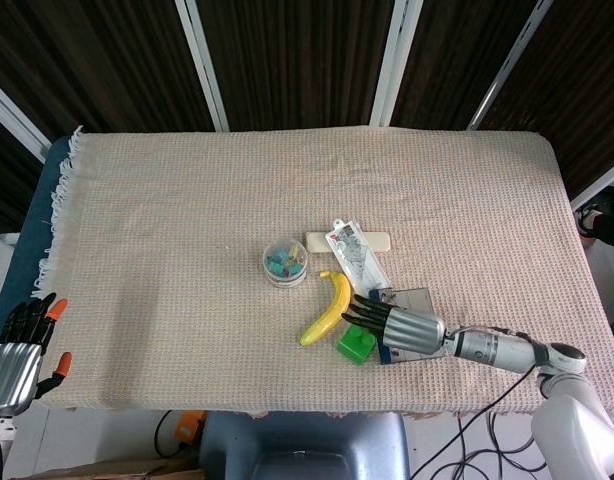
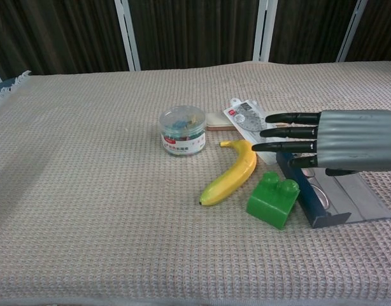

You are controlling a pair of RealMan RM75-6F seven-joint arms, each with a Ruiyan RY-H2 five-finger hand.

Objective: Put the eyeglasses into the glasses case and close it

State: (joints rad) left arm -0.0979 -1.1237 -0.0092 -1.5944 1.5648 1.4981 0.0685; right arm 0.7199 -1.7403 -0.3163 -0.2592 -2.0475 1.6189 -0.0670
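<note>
Eyeglasses [image 2: 320, 194], only thin wire loops visible, lie in the open blue-edged glasses case [image 2: 339, 203], mostly hidden beneath the right hand [image 2: 335, 141], whose fingers are straight, slightly apart and empty. Just beside sit a knobbed green block [image 2: 272, 199] and a smooth banana [image 2: 232, 172]; the left hand [image 1: 17, 350] hangs off the table [image 1: 167, 220] edge, fingers loosely spread, partly cut off.

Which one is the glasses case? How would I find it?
Look at the near right part of the table, under the right hand. The glasses case lies open beside the green block: flat, grey, with a dark blue edge.
</note>
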